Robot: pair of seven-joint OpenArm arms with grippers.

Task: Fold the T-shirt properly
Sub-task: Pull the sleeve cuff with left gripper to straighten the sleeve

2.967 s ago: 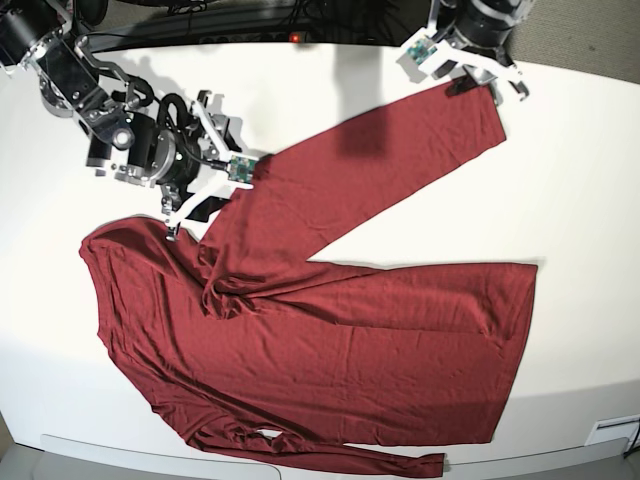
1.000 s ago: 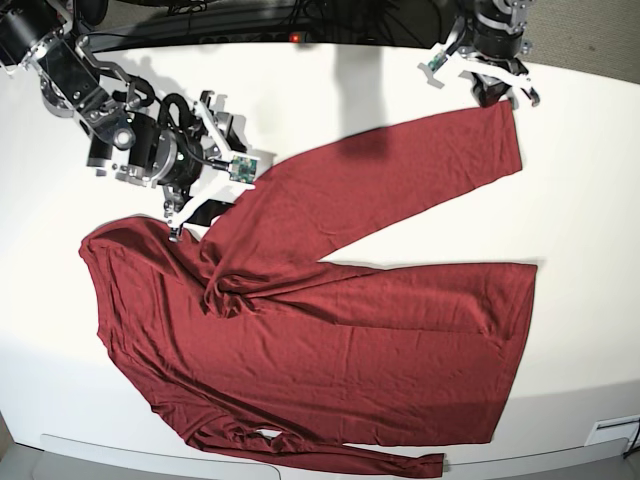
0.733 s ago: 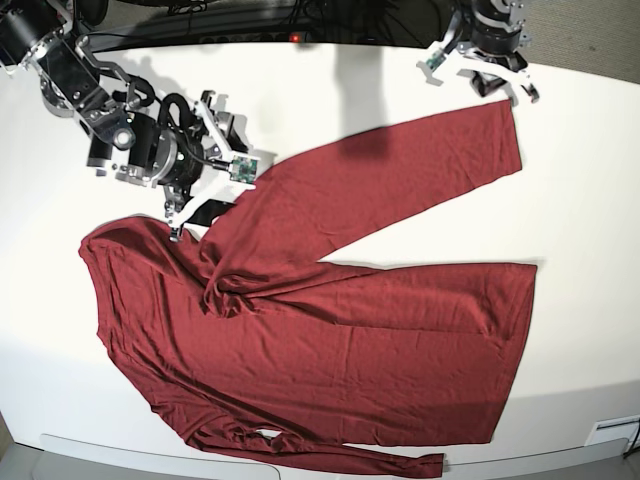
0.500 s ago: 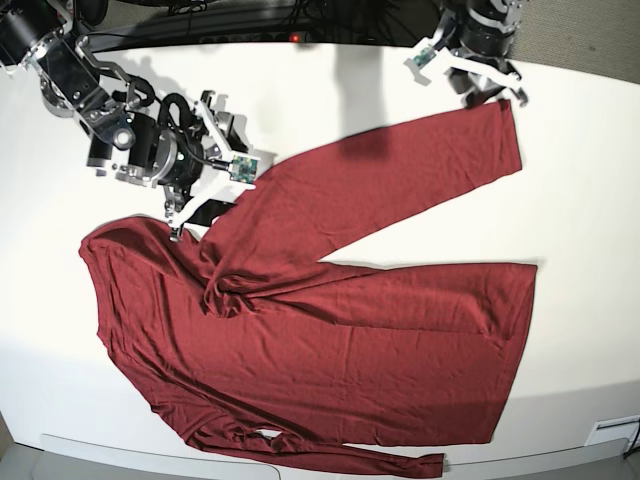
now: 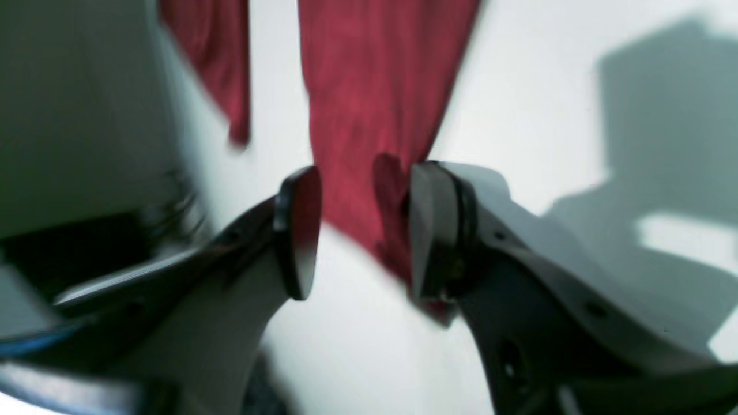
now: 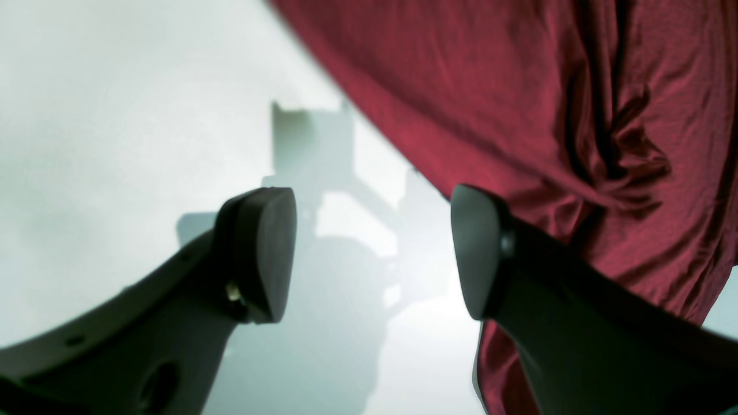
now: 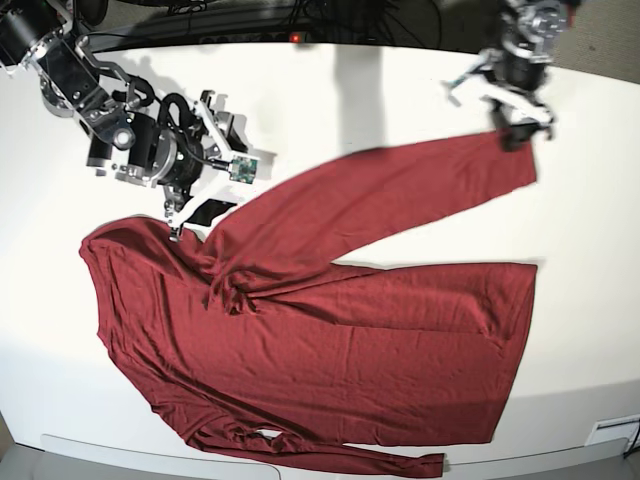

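- The T-shirt (image 7: pixel 340 340) lies spread on the white surface (image 7: pixel 590 230), body nearest, one sleeve reaching far right.
- Step, I judge: straightening that sleeve before folding; next calls for pulling it flat.
- Right jaws (image 6: pixel 372 253) stand spread, empty, beside the shoulder.
- Left jaws (image 5: pixel 363 230) are parted around the cuff; whether they pinch it, I cannot tell.

Maroon T-shirt (image 7: pixel 340 350) spread across white worktop (image 7: pixel 590 230), one sleeve reaching up-right to left gripper (image 7: pixel 515 125); right gripper (image 7: pixel 195 210) beside shirt's shoulder.
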